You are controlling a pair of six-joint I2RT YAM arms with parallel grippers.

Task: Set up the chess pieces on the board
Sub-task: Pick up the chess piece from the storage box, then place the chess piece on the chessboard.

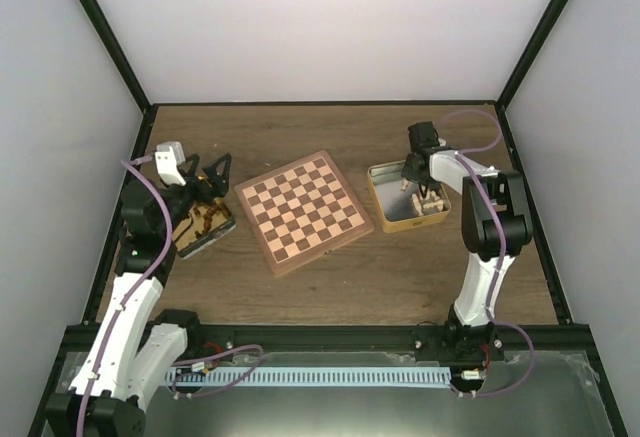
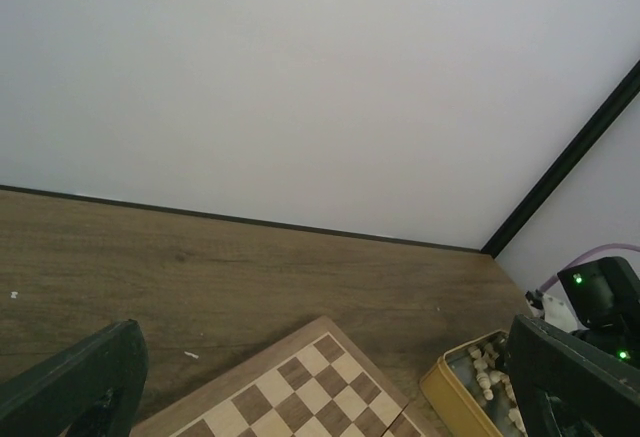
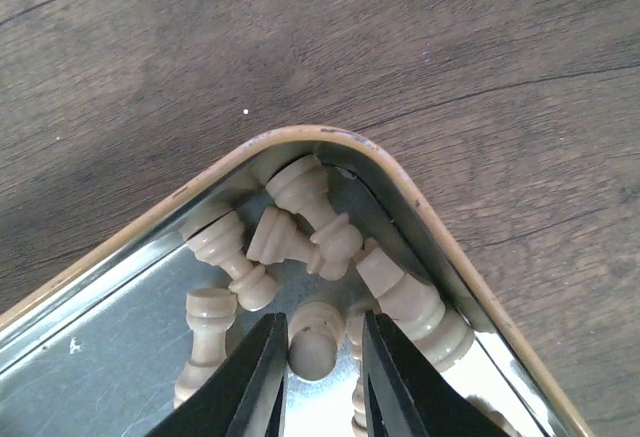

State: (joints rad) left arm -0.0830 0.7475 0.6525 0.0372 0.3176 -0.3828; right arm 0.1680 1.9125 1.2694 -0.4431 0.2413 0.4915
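Chess pieces — the cream ones — lie jumbled on their sides in a corner of the gold-rimmed tin. It sits on the table just right of the chessboard, and no piece stands on the board yet. My right tool is down in that tin, its jaws drawn narrow on either side of one round-headed piece, a pawn by the look of it. Whether they truly pinch it or only flank it, I cannot tell. My left tool hangs with its jaws wide apart, holding nothing, above the second tin at the board's left.

The trouble I foresee comes from the crowding. A larger piece lies touching or nearly touching one finger, and a flat-capped piece is close by the other finger. Either could get wedged in or dragged up with the pawn, then drop on the way across.

The pawn's head is rounded and looks smooth, so a grip set off its middle may squirt it out sideways. It may also swivel and hang crooked — and a crooked pawn would likely topple when I set it on a square. The tin looks light and unfixed, so a finger scraping its floor or wall could shove it toward the board.
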